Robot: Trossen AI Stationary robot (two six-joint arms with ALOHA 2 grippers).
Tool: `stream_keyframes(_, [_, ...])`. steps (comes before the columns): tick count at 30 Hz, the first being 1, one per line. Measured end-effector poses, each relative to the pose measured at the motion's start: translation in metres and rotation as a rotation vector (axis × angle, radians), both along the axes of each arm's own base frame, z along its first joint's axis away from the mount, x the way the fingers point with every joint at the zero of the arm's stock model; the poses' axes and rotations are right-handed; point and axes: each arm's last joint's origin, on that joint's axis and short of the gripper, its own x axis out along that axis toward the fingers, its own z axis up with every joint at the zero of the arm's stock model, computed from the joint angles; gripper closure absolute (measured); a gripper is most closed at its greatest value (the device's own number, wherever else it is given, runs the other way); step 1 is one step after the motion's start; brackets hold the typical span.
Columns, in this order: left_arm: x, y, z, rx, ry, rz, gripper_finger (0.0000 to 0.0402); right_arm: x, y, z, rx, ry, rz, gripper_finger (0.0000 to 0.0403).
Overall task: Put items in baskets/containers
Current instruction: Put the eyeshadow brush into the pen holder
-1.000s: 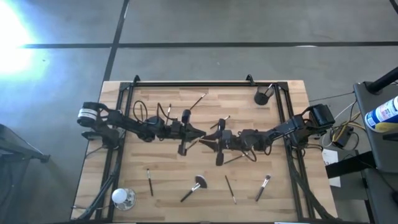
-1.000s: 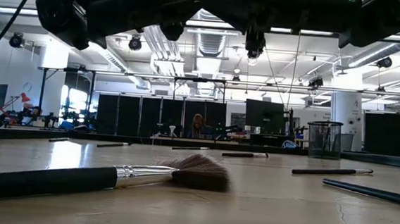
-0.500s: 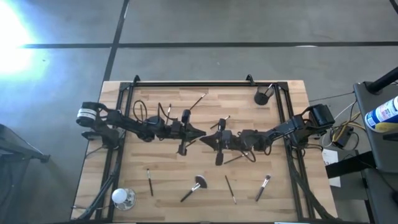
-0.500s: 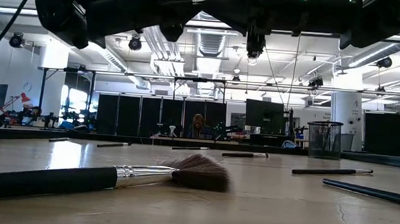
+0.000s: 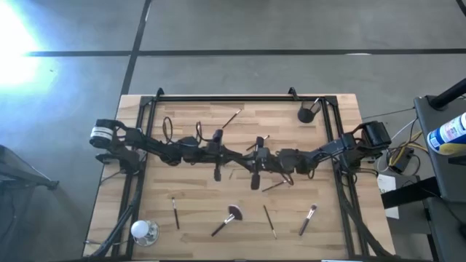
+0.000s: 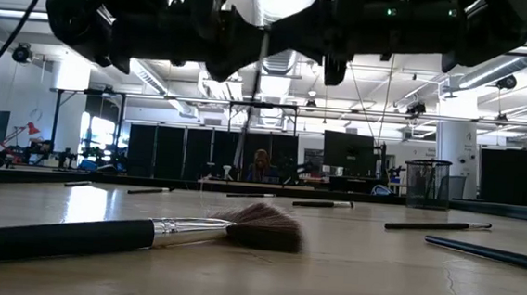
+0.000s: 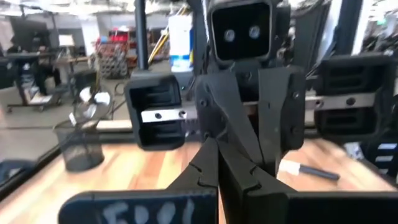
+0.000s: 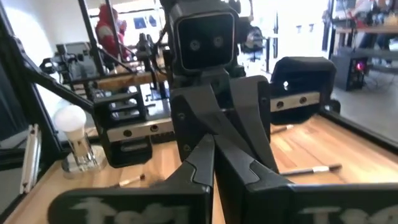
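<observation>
Brushes: seven visible; four loose brushes (image 5: 234, 215) in a near row, others by the arms.
Cup (image 5: 306, 113): one, far corner beyond right arm.
Left gripper (image 5: 234, 156), right gripper (image 5: 243, 159): fingers together, tip to tip mid-table.
Glass object (image 5: 143, 231): one, near corner.

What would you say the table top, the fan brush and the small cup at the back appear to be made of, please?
Table top: pale wood, seemingly butcher-block, with visible plank strips and a matte finish.
Fan brush: matte black handle, shiny metal ferrule, soft grey-brown bristles; whether the handle is wood or plastic is unclear.
Cup: dark wire mesh, as the room shows through its wall.
</observation>
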Motion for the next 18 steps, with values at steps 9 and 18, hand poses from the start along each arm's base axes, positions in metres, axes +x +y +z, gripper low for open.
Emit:
stream_keyframes(9, [-0.026,0.0,-0.044,-0.038,0.216,0.0,0.0401,-0.005,-0.008,-0.025,-0.039,0.309,-0.04,0.0394])
stream_keyframes(18, [-0.04,0.0,-0.06,-0.103,0.289,0.01,0.0401,-0.035,-0.015,-0.017,-0.066,0.596,-0.151,0.0394])
